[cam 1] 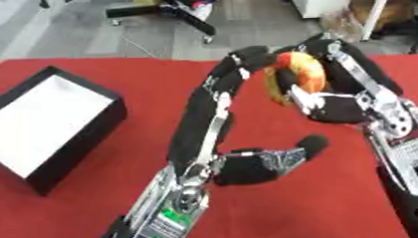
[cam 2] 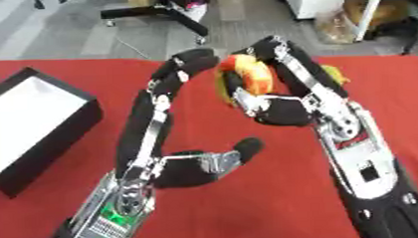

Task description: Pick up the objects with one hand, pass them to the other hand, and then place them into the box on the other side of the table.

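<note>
Handover is under way above the red-clothed bench [cam 1: 68, 215]: the right robot hand [cam 1: 343, 106] curls round an orange-and-yellow rounded object [cam 1: 300, 74] (identity unclear), while the left robot hand [cam 1: 214, 111], spread wide, touches it. Left fingers should close before the right releases; the black box with white lining [cam 1: 47, 121] waits far left.

Orange-and-yellow object [cam 1: 300, 75] is showing between the black, silver-jointed right hand [cam 1: 334, 104] and black left hand [cam 1: 214, 116], over a red tablecloth [cam 1: 93, 209], left of it a black box [cam 1: 52, 126] showing white inside.
</note>
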